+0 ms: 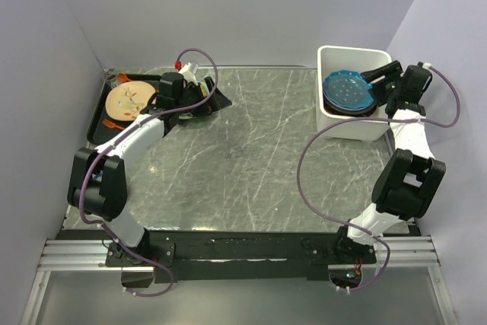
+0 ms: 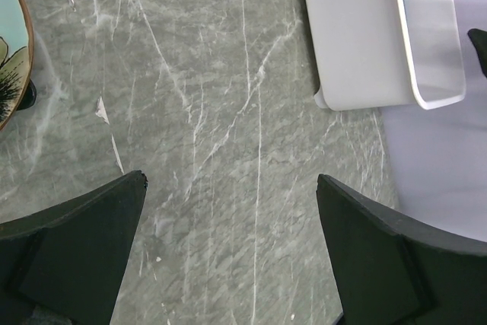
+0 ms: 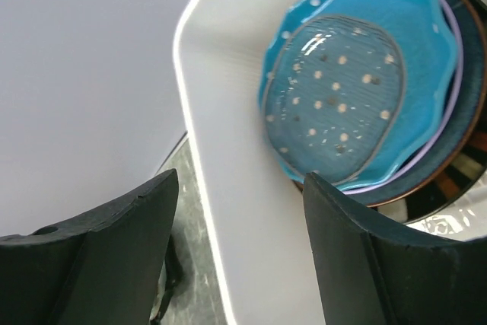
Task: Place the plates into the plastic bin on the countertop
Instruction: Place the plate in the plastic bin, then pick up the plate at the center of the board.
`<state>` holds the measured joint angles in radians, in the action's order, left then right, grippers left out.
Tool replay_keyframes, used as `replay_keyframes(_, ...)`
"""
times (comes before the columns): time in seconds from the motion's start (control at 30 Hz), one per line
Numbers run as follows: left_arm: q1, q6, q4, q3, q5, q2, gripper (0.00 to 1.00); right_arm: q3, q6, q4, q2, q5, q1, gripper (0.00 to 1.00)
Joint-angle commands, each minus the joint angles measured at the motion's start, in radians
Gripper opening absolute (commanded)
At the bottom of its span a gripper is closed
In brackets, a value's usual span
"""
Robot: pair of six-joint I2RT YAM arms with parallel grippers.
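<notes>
Grey countertop [image 1: 251, 157]; left pincer [image 2: 232, 184] spread, empty; right pincer [image 3: 242, 180] spread over plastic bin [image 1: 351, 127] holding plates [image 3: 342, 89]

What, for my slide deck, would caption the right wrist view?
Open right gripper over the rim of the white bin, a teal dotted plate lying topmost inside.

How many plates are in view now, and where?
6. Four stacked in the white bin: teal dotted plate on top, lavender plate, dark blue plate, striped plate below. One floral plate on the black tray, far left, another beside the left gripper. Others may be hidden underneath.
</notes>
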<state>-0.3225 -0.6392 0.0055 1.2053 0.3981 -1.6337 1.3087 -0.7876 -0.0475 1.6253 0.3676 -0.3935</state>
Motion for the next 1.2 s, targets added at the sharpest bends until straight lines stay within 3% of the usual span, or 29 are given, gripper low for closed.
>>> replay_keyframes(0.0,-0.004,0.023,0.005,0.000,-0.004,0.035,0.99,0.047,0.019,-0.005,-0.047,0.034,0.011,0.74)
replay_keyframes(0.63,0.007,0.029,-0.030,-0.013,-0.038,0.048,0.99,0.129,0.111,-0.098,-0.065,-0.036,0.300,0.76)
replay_keyframes(1.17,0.125,-0.020,-0.078,-0.039,-0.053,0.037,0.99,0.161,0.136,-0.115,0.013,-0.096,0.539,0.76)
